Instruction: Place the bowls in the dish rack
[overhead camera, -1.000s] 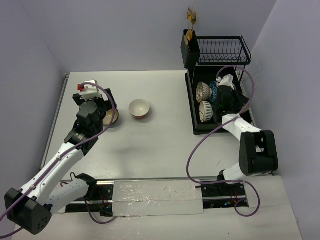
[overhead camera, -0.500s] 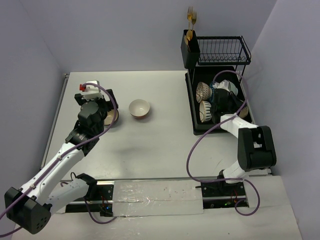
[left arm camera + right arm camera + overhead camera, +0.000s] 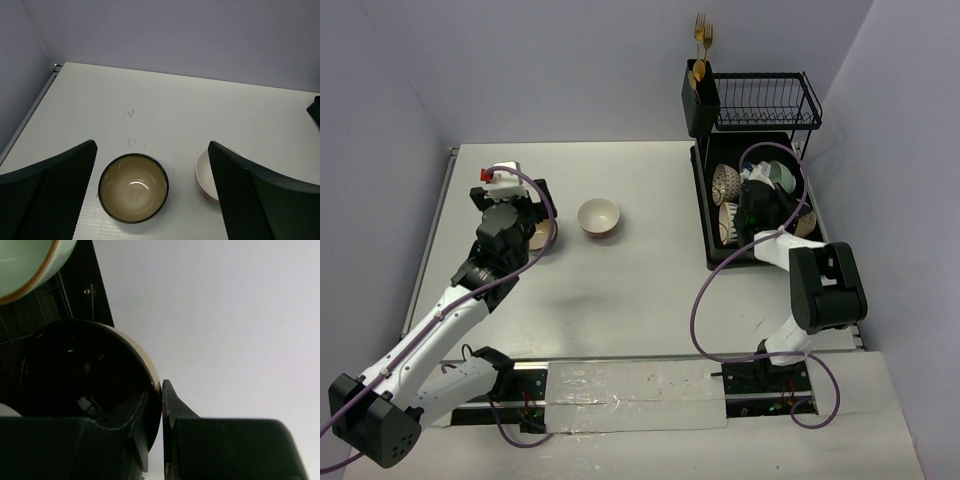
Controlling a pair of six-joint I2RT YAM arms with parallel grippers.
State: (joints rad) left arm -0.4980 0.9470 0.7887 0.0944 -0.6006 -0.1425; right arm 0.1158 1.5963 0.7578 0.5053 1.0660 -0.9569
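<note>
A tan, dark-rimmed bowl (image 3: 133,187) stands upright on the table, below and between the fingers of my open left gripper (image 3: 152,148); from above it (image 3: 544,236) is half hidden under that gripper (image 3: 515,212). A white bowl, red outside (image 3: 599,216), sits to its right, and its edge (image 3: 204,172) shows beside my right finger. My right gripper (image 3: 161,390) is shut on the rim of a bowl (image 3: 75,370) that is dark inside and cream outside, held over the dish rack (image 3: 702,215). Patterned bowls (image 3: 725,182) and a mint green bowl (image 3: 25,262) stand in the rack.
A black cutlery holder (image 3: 700,95) with gold forks and a raised wire shelf (image 3: 765,100) stand at the rack's far end. The table's left edge (image 3: 440,220) runs along the wall.
My right gripper has come down a little over the rack with the bowl in its grip. The left arm has barely moved.
</note>
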